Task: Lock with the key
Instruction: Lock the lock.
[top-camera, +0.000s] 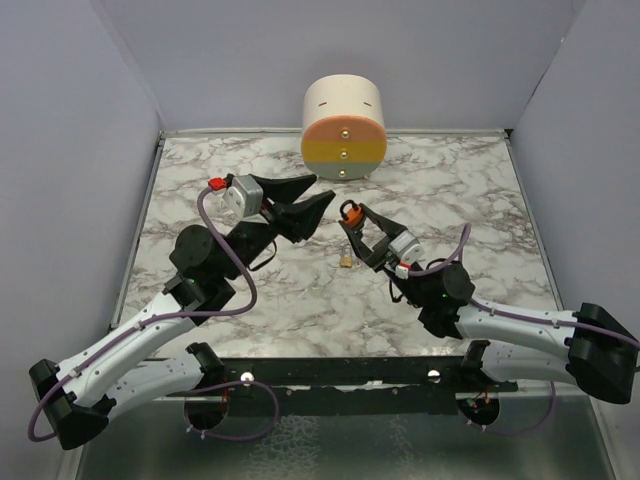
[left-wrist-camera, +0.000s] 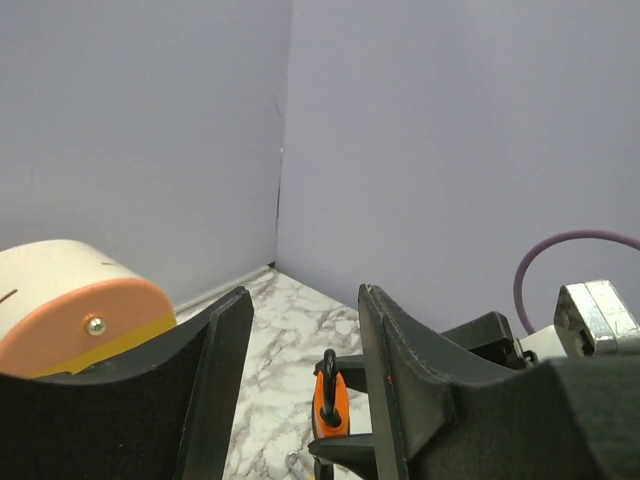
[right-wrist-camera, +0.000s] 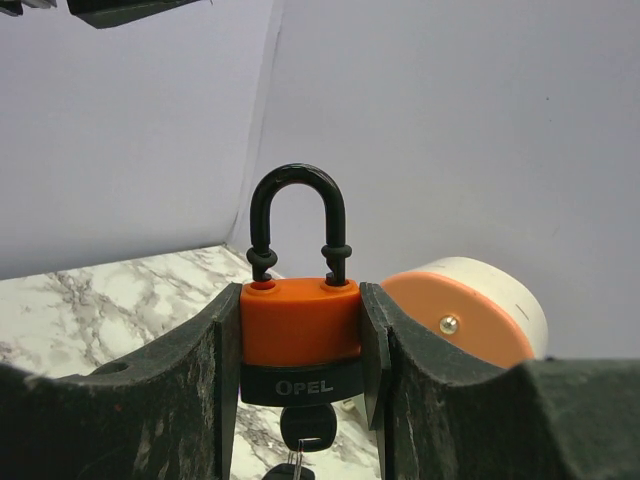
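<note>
Right tool (right-wrist-camera: 300, 290) is clenched on the padlock (right-wrist-camera: 300, 335): both jaws press the orange body from the sides, at 3 and 9 o'clock of it. The padlock stands upright w/ the black shackle (right-wrist-camera: 298, 180) at 12 o'clock, and both legs of the shackle sit down at the body. A key (right-wrist-camera: 303, 430) is in the bottom of the padlock, at 6 o'clock, but only partly seen.

In top view the padlock (top-camera: 350, 212) is held above the counter (top-camera: 460, 200), approx. at the middle. Just at 6 o'clock of it is a small brass thing (top-camera: 345, 262); I cannot tell if it hangs or lies on the counter.

Left tool (top-camera: 322, 188) is released, jaws apart w/ nothing btw them. It is at 9 o'clock of the padlock, near but not touching, and points toward 3 o'clock. In left wrist view the padlock (left-wrist-camera: 331, 400) shows through the gap of the left tool (left-wrist-camera: 305, 295).

A cream drum (top-camera: 344, 120) w/ orange-yellow face lies at 12 o'clock, at the far edge of the counter.
</note>
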